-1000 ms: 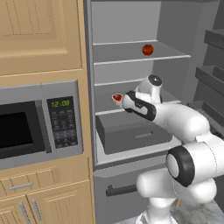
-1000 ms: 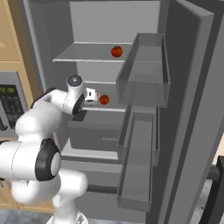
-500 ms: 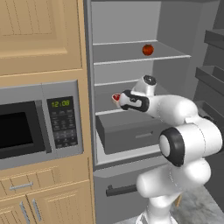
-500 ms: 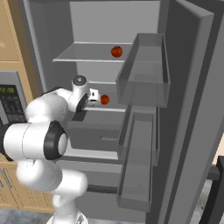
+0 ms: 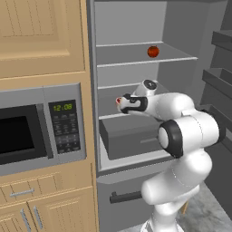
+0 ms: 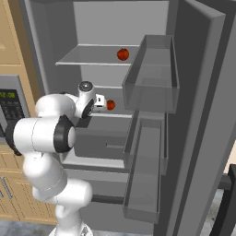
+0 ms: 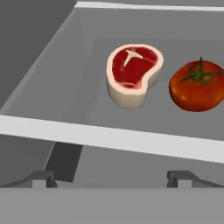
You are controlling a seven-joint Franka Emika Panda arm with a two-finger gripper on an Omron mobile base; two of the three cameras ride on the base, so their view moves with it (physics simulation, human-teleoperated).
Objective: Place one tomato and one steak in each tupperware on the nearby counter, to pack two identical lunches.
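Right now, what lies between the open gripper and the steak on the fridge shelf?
In the hand view, just the shelf's pale front edge and bare grey shelf surface separate the gripper from the steak; the tomato sits beside the steak.

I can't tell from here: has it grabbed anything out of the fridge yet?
No, nothing is held. The hand is open, just outside the shelf, with the steak and tomato lying untouched ahead of it.

The grey fridge shelf [image 7: 65,87] holds a steak [image 7: 132,72] with a white rim. A red tomato [image 7: 197,85] sits just beside the steak. Another tomato [image 5: 153,51] sits on the shelf above [image 5: 136,56].
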